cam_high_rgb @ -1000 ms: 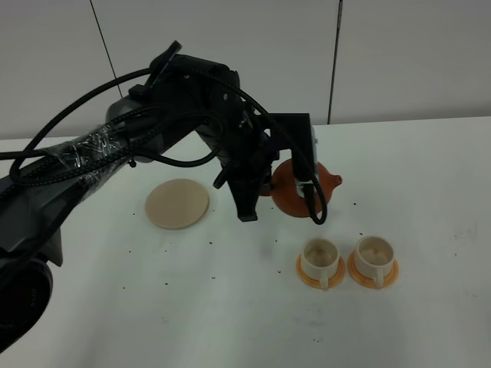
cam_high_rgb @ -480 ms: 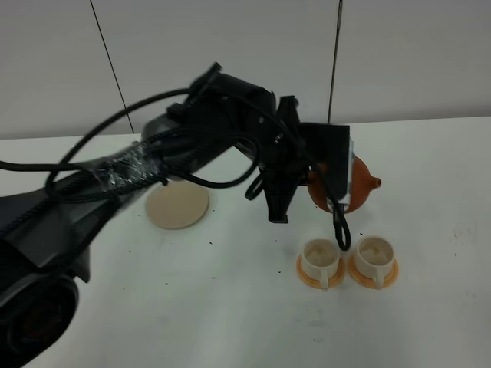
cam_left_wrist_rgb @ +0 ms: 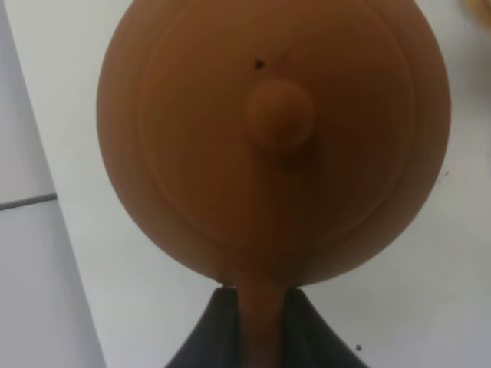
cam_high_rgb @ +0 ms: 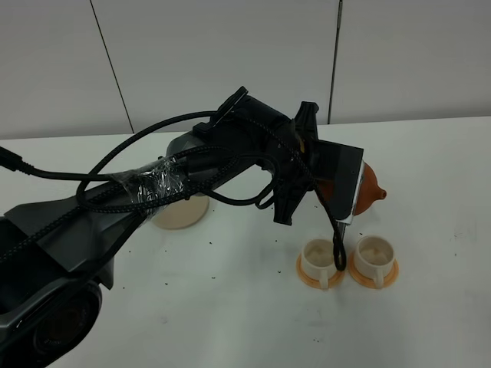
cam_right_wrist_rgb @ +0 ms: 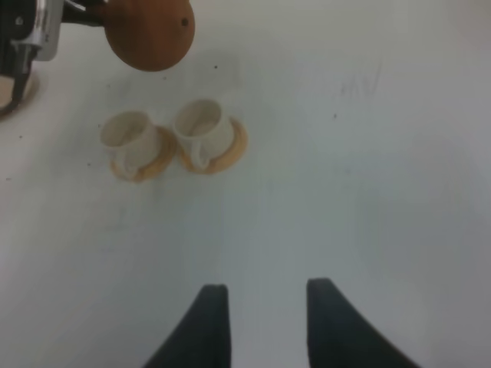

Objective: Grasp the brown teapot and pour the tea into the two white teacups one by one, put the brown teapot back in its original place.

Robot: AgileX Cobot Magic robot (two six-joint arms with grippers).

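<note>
The brown teapot [cam_high_rgb: 370, 189] hangs in the air just above and behind the two white teacups, spout pointing right. My left gripper [cam_high_rgb: 350, 195] is shut on its loop handle; in the left wrist view the teapot [cam_left_wrist_rgb: 268, 138] fills the frame, with the handle between the fingertips [cam_left_wrist_rgb: 222, 333]. The left cup [cam_high_rgb: 319, 257] and right cup [cam_high_rgb: 374, 254] stand side by side on orange saucers [cam_high_rgb: 307, 274]. The cream-beige coaster [cam_high_rgb: 173, 218] lies bare, partly hidden behind the arm. My right gripper [cam_right_wrist_rgb: 267, 322] is open and empty, away from the cups [cam_right_wrist_rgb: 201, 126].
The white table [cam_high_rgb: 192, 307] has small dark specks scattered over it. The left arm with its cables [cam_high_rgb: 153, 184] stretches across the middle. The table's back edge meets a grey wall [cam_high_rgb: 230, 46]. The right wrist view also shows the teapot [cam_right_wrist_rgb: 149, 31].
My left gripper has carried the teapot to the right, from the table's middle to just above the two cups. The cups and coaster have not moved.
</note>
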